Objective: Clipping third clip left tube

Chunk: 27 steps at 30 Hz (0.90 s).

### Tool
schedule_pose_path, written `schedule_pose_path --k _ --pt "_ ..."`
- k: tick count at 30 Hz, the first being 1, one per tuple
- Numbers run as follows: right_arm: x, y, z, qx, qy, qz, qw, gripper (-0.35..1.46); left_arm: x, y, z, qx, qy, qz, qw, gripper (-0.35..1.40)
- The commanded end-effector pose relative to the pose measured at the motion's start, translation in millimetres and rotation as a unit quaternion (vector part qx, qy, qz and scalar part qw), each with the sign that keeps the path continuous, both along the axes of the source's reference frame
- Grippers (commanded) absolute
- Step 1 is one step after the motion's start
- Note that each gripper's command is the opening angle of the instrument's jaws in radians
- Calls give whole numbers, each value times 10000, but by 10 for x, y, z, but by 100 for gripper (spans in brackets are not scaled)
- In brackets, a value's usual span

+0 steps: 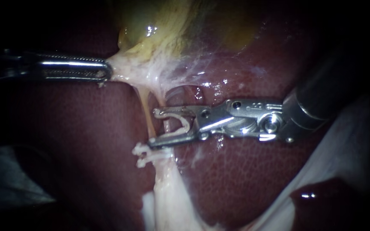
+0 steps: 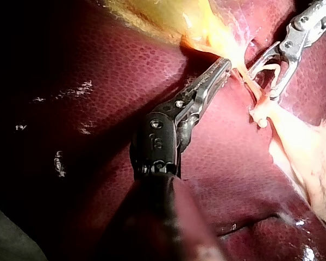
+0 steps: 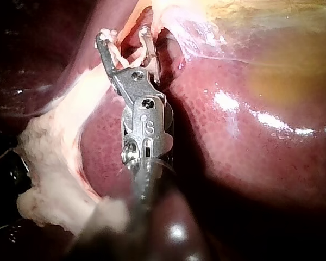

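Observation:
My left instrument (image 1: 106,71) comes in from the left, its jaws shut on pale tissue (image 1: 123,68) under the yellow gallbladder (image 1: 163,25), holding it taut. From there the thin yellowish left tube (image 1: 145,107) runs down over the liver (image 1: 86,128). Two white clips (image 1: 141,156) sit low on it. My right instrument (image 1: 155,127) reaches in from the right just above them. Its jaws stand wide apart and hold an open white clip (image 1: 181,122), with their tips at the tube. The left wrist view shows the same grip (image 2: 224,66) and the open clip (image 2: 267,68).
Pale fatty tissue (image 1: 168,196) hangs below the clips. A whitish sheet (image 1: 343,141) lies at the lower right. Dark red liver surrounds both instruments. In the right wrist view a thick pale strand (image 3: 54,157) runs beside the right instrument (image 3: 125,50).

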<state>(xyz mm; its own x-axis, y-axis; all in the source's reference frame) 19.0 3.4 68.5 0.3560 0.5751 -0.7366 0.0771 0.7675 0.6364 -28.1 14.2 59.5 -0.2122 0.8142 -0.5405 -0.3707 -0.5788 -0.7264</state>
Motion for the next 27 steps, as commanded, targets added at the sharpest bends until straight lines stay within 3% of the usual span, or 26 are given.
schedule_pose_path --k 1,11,18,27 --pt "0 0 1 1 9 -15 10000 50 0 0 -1 -1 0 0 10000 -35" --pt "7 -1 -2 65 78 -116 9999 50 0 0 -1 0 0 0 10000 -35" --pt "23 -4 -8 175 263 -235 9992 49 0 0 -1 0 1 0 10000 -35" --pt "46 1 -7 254 415 -148 9987 49 0 0 -2 0 2 -3 10000 -35"
